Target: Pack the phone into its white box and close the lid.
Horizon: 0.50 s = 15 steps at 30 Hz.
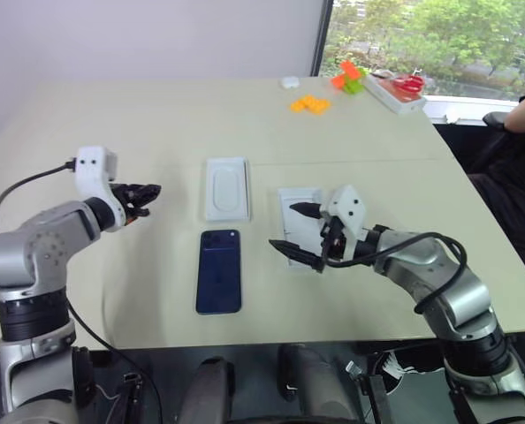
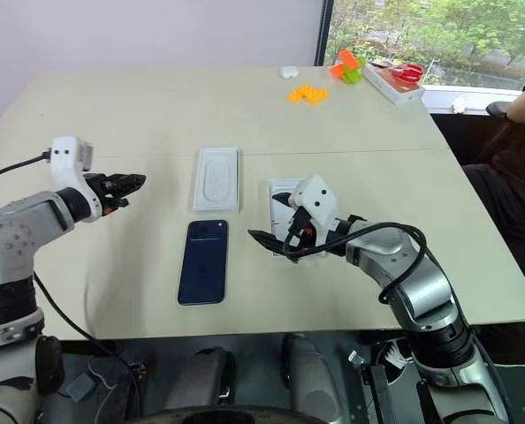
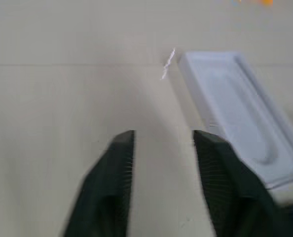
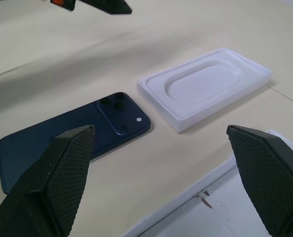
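We note the slim dark blue glossy phone (image 1: 219, 271) lying unpacked on the beige table (image 1: 156, 124); right gripper (image 1: 295, 231) spread wide and empty over a white box part (image 1: 295, 205); left gripper (image 1: 148, 194) empty, fingers slightly apart; packing and lidding remain.

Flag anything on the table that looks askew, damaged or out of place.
Nothing stands out. The phone lies flat, camera side up and apart from the white insert; the white box sits under the right gripper. Orange blocks are scattered at the far edge.
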Available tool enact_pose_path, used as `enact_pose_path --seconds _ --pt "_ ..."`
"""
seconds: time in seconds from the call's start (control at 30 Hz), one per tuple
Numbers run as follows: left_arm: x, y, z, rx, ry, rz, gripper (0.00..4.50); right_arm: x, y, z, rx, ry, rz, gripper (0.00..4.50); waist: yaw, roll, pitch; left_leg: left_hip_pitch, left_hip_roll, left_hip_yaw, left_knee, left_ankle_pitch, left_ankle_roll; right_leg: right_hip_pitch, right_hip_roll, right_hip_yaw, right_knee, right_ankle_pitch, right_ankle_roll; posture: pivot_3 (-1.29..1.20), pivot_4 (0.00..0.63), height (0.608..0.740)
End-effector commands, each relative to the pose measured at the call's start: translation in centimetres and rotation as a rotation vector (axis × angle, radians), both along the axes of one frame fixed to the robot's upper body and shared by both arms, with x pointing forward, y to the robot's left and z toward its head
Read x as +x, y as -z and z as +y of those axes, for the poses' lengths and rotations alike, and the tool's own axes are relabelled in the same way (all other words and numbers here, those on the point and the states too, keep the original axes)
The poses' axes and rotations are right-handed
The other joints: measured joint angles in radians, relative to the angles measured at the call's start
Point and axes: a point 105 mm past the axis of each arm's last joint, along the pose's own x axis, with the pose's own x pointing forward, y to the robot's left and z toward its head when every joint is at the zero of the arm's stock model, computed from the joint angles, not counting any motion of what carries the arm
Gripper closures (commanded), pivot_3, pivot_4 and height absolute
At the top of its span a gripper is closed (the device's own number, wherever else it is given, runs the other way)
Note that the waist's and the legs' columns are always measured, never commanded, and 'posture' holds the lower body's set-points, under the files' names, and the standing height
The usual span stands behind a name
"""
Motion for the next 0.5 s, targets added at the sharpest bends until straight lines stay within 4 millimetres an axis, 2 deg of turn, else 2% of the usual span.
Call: enact_pose_path --seconds 0.03,0.13,0.3,0.4,0.5 --pt "0.3 -1.9 -3.9 0.158 0.165 -0.110 4.44 0.1 -1.1 0.3 0.014 -0.013 -0.054 0.00 0.001 0.000 0.000 0.000 0.000 0.000 0.000 0.000 0.000 0.000 0.000 0.000 0.000 0.000 0.000 0.00 0.150 0.726" --pt "1.8 -0.6 -6.2 0.324 0.196 -0.092 4.44 0.2 -1.1 0.5 0.016 -0.014 -0.061 0.00 -0.001 0.000 0.000 0.000 -0.002 0.000 0.000 0.000 0.000 0.001 -0.002 0.000 -0.002 0.000 0.000 0.00 0.150 0.726" --pt "4.8 0.3 -8.5 0.380 0.074 -0.012 4.44 0.2 -1.2 0.4 0.017 -0.006 -0.068 0.00 -0.003 0.000 0.000 0.000 -0.002 0.000 0.000 0.000 0.000 0.001 -0.001 0.000 -0.001 0.000 0.001 0.00 0.150 0.726" --pt "5.1 0.5 -10.3 0.396 0.087 0.006 4.44 0.1 -1.2 0.4 0.017 -0.005 -0.068 0.00 -0.012 0.000 0.000 0.000 -0.001 0.001 0.000 0.000 0.001 0.000 0.000 0.001 -0.001 0.001 0.001 0.00 0.150 0.726" --pt "5.3 1.3 -11.1 0.424 0.085 0.051 4.44 0.0 -1.1 0.4 0.016 -0.004 -0.067 0.00 -0.009 0.000 0.000 0.000 0.000 0.000 0.000 0.000 0.001 0.000 0.001 0.001 0.000 0.000 0.001 0.00 0.150 0.726"
